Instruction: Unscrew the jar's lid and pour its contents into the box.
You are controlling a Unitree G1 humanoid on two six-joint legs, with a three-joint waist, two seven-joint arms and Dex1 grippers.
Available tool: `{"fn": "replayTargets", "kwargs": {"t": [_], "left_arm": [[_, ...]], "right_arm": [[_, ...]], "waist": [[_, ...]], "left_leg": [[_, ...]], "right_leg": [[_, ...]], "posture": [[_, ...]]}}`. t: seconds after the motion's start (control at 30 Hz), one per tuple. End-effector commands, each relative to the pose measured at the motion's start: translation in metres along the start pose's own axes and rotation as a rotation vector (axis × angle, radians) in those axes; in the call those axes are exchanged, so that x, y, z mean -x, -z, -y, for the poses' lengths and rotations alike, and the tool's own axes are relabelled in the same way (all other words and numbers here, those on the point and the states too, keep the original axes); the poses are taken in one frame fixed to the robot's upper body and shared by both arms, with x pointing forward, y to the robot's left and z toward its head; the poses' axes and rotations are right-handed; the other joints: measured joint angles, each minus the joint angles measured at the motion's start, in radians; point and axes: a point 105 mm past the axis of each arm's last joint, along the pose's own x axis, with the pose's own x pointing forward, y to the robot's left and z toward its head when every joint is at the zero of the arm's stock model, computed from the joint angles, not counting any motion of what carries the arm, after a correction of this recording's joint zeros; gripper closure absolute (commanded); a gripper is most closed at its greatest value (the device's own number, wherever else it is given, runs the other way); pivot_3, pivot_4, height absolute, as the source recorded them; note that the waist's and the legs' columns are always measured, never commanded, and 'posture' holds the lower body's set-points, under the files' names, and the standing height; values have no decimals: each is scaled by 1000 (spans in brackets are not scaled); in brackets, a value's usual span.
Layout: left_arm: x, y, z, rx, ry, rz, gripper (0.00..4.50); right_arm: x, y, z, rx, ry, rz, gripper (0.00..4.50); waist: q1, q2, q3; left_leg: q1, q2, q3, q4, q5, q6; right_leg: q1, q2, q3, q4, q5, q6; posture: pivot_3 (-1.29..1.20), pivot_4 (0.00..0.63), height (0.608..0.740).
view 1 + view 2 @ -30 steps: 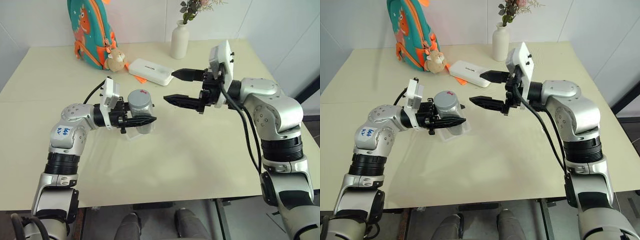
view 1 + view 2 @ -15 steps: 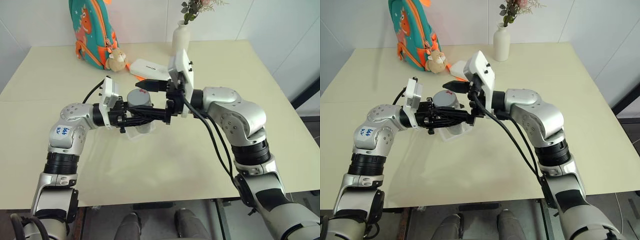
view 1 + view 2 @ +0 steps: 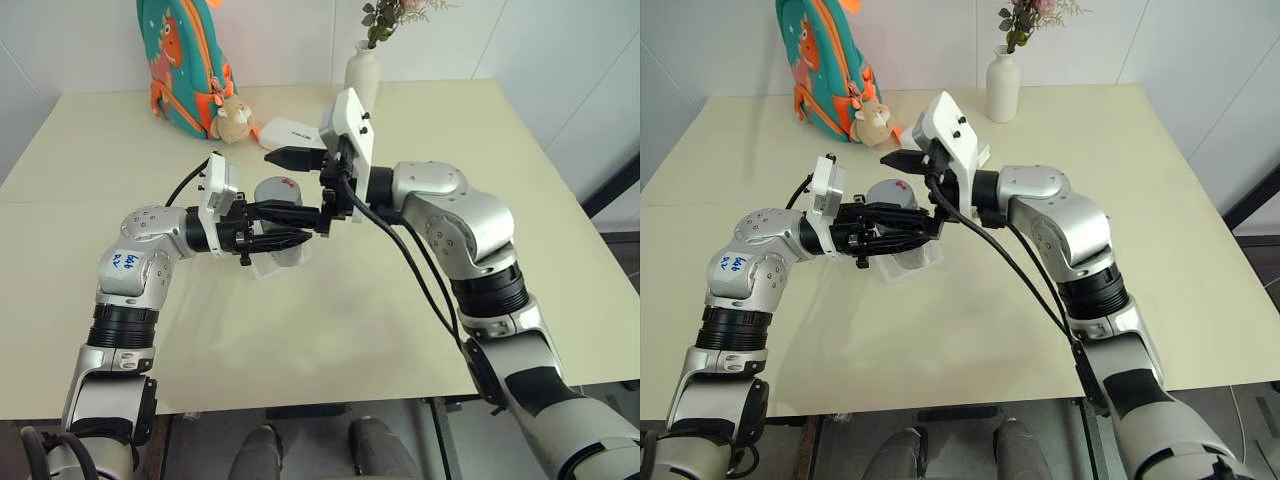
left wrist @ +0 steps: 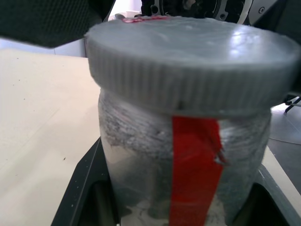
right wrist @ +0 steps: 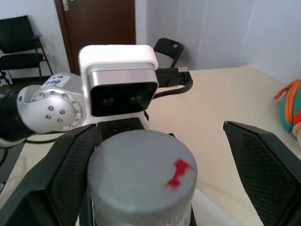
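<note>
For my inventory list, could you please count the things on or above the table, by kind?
Jar with lid: 1, jar, lid
Clear box: 1
White case: 1
Vase: 1
Backpack: 1
Plush toy: 1
Total: 6

Likely an office or lab room: pale table, white walls, brown door, black chairs.

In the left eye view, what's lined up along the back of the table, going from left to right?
Backpack → plush toy → white case → vase with flowers.
</note>
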Motion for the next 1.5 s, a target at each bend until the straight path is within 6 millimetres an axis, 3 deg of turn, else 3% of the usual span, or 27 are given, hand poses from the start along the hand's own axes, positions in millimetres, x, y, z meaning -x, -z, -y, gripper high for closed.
{"fn": "replayTargets", "kwargs": {"t": [0.03, 0.53, 0.7, 0.9, 1.1, 1.33, 1.5], "left_arm": [[2, -13, 2, -52, 15, 20, 2533], [5, -14, 2, -53, 5, 17, 2533], [4, -13, 1, -50, 5, 17, 2533], [1, -14, 3, -50, 15, 24, 2533], [0, -14, 4, -49, 17, 27, 2533], [1, -14, 3, -51, 13, 26, 2533], [3, -14, 3, -53, 7, 25, 2533]], "right_arm": [[20, -14, 7, 56, 20, 40, 38], [33, -15, -5, 1, -42, 64, 38], [14, -24, -14, -23, -69, 106, 38], [-11, -14, -6, -38, -16, 63, 38], [-17, -11, -4, -26, -15, 50, 38], [-10, -8, 4, -3, 16, 34, 38], [7, -9, 6, -5, 18, 42, 38]], "waist": [[0, 0, 0], [-1, 0, 0], [-3, 0, 0], [-2, 0, 0], [-1, 0, 0], [-4, 0, 0], [-1, 0, 0]], "left_leg": [[0, 0, 0, 0, 0, 0], [0, 0, 1, 0, 0, 0], [0, 0, 1, 0, 0, 0], [0, 0, 0, 1, 0, 0], [0, 0, 0, 0, 0, 0], [0, 0, 0, 0, 0, 0], [0, 0, 0, 0, 0, 0]], "right_leg": [[0, 0, 0, 0, 0, 0], [0, 0, 0, 0, 0, 0], [0, 0, 0, 0, 0, 0], [0, 0, 0, 1, 0, 0], [0, 0, 0, 0, 0, 0], [0, 0, 0, 1, 0, 0], [0, 0, 0, 0, 0, 0]], "posture": [[0, 150, 740], [0, 150, 740], [0, 150, 740], [0, 150, 740], [0, 150, 740], [0, 150, 740], [0, 150, 740]]}}
